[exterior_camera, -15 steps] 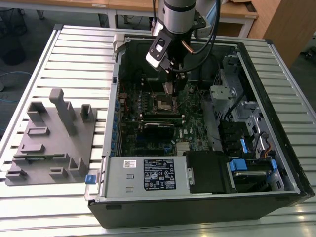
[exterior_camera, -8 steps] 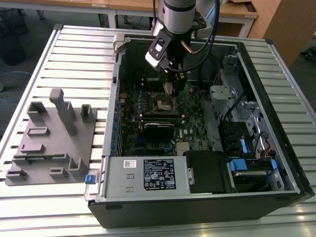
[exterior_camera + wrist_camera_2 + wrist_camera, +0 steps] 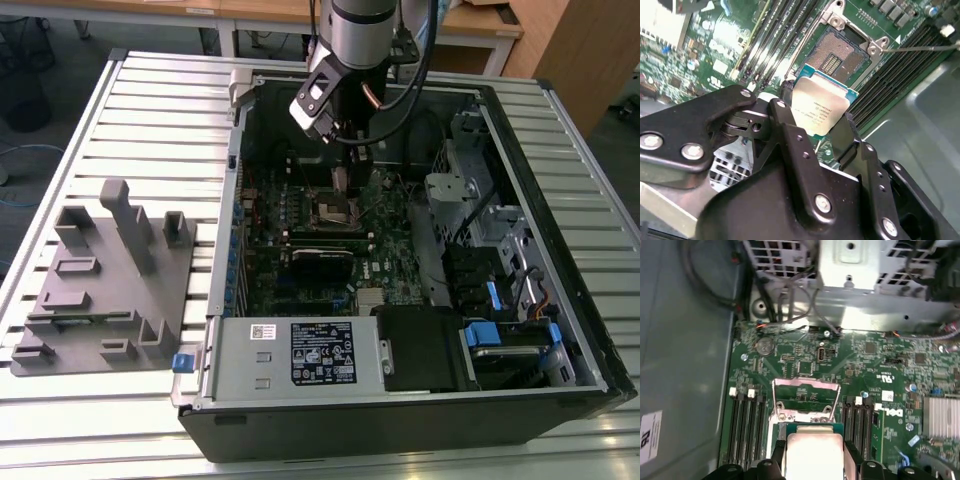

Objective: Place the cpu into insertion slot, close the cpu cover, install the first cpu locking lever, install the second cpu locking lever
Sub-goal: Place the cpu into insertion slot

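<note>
Cpu [image 3: 821, 106] clamped in tool [image 3: 818, 116], near the open insertion slot [image 3: 838, 51]

The arm [image 3: 358, 25] was a round silver-grey tube, with a black cable [image 3: 416, 88] looping beside it and a pale grey block [image 3: 314, 100] at the wrist. The gripper [image 3: 817, 122] was matt black, built of angular links fastened with bright silver screws [image 3: 692, 151].

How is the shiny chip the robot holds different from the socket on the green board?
The cpu has a smooth silvery top; the socket is dark, full of tiny contacts. The cpu is gripped by the gripper, off the board; the socket sits fixed in the board, uncovered and empty. Both are square, similar in size.
</note>
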Robot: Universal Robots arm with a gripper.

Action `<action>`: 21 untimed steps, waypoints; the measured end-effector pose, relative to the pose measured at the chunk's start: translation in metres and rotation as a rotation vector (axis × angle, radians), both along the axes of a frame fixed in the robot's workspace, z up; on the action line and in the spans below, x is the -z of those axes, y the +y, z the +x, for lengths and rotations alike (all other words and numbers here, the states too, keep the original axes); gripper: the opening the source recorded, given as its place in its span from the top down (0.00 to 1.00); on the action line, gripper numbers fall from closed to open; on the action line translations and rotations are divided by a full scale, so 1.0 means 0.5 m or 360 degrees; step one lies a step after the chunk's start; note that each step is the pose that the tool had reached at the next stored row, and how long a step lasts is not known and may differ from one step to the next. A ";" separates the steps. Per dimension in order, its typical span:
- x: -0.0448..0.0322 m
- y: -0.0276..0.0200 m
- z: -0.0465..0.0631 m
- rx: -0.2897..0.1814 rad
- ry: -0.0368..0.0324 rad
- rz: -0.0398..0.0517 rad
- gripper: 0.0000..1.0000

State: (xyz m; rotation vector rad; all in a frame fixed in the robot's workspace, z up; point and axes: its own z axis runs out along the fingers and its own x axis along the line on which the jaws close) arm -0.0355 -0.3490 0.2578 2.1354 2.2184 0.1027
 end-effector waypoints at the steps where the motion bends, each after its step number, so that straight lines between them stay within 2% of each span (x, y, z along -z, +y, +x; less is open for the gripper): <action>1: 0.000 0.0000 0.000 0.0029 0.0000 0.0000 0.46; 3: 0.000 -0.0001 0.000 0.0072 0.0000 0.0000 0.46; 6: 0.000 0.0000 -0.002 0.0074 0.0000 0.0000 0.46; 9: 0.002 0.0001 -0.014 0.0073 0.0000 0.0000 0.46; 17: 0.027 0.0000 -0.020 0.0070 0.0000 0.0005 0.46; 21: 0.030 0.0000 -0.020 0.0069 0.0000 0.0004 0.46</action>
